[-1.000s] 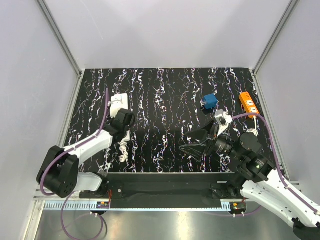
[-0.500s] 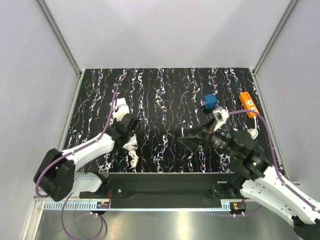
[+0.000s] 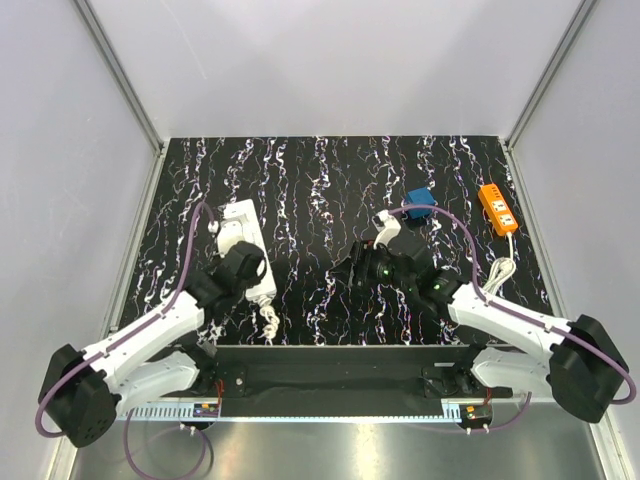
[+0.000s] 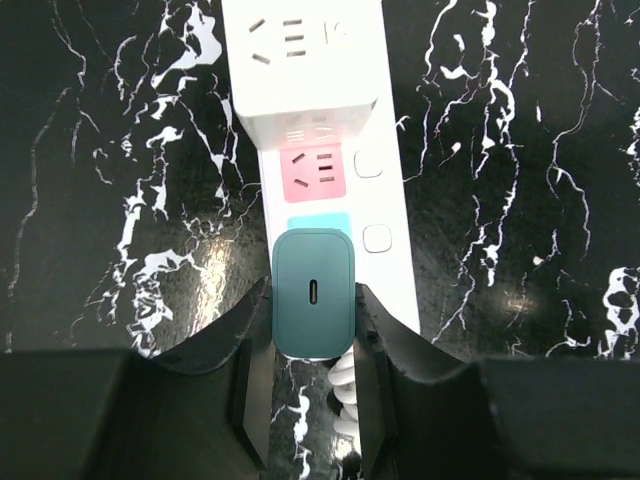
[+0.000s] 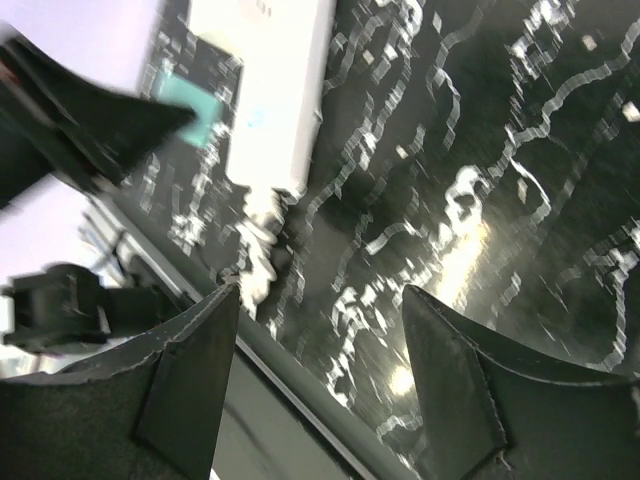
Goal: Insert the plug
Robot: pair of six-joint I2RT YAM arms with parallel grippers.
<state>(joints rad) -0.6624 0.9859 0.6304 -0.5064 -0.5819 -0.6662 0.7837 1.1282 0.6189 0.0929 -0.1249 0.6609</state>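
Over the white power strip [image 4: 318, 90], left gripper [image 4: 312, 325] clamps the green plug [image 4: 313, 290].

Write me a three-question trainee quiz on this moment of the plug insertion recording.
1. True or false: the right end effector holds the dark green rectangular plug.
2. On the white plastic power strip, which coloured socket shows right next to the plug in the left wrist view? A pink, B teal, C orange.
3. Fill in: the left end effector is shut on the dark green ____.
Key: 1 false; 2 B; 3 plug.
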